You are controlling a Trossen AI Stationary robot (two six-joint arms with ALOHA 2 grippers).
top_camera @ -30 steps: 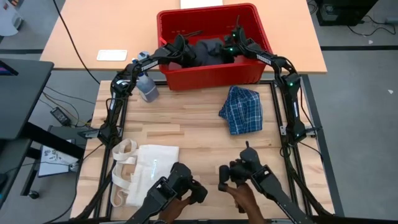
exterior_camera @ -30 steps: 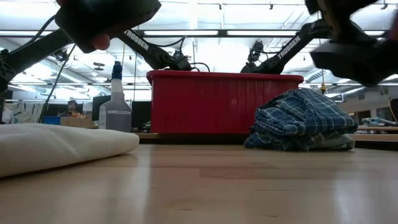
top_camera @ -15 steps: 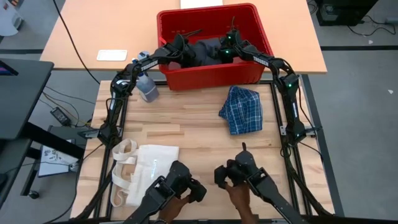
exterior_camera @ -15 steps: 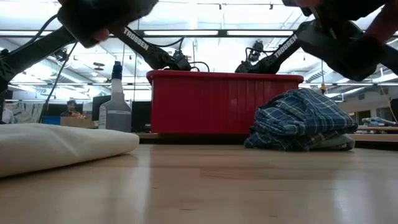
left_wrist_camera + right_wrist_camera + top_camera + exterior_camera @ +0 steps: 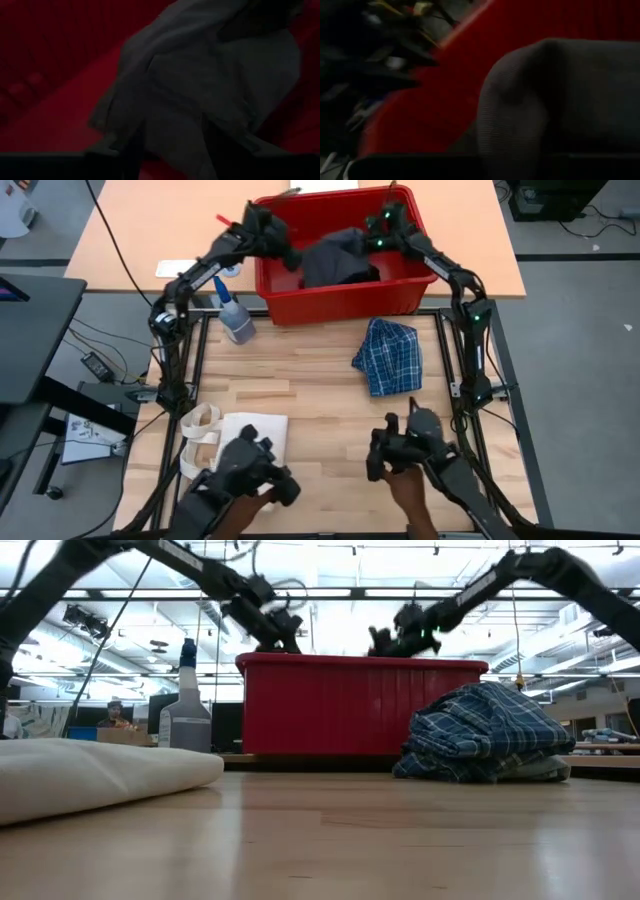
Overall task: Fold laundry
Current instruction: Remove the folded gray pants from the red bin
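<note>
The right [image 5: 372, 242] gripper, fingers gripping the dark garment [image 5: 335, 260], is lifting it from the red basket [image 5: 345, 302] at 12 o'clock on the bench [image 5: 300, 380].

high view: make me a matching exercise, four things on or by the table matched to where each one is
Things:
1. blue-and-white plaid garment
2. dark charcoal garment
3. cream canvas tote bag
4. clear plastic spray bottle

Places:
A. inside the red plastic basket
B. near-left part of the wooden table
C. on the table, just in front of the basket's right half
D. beside the basket's left front corner

Pairs: 1-C, 2-A, 3-B, 4-D
</note>
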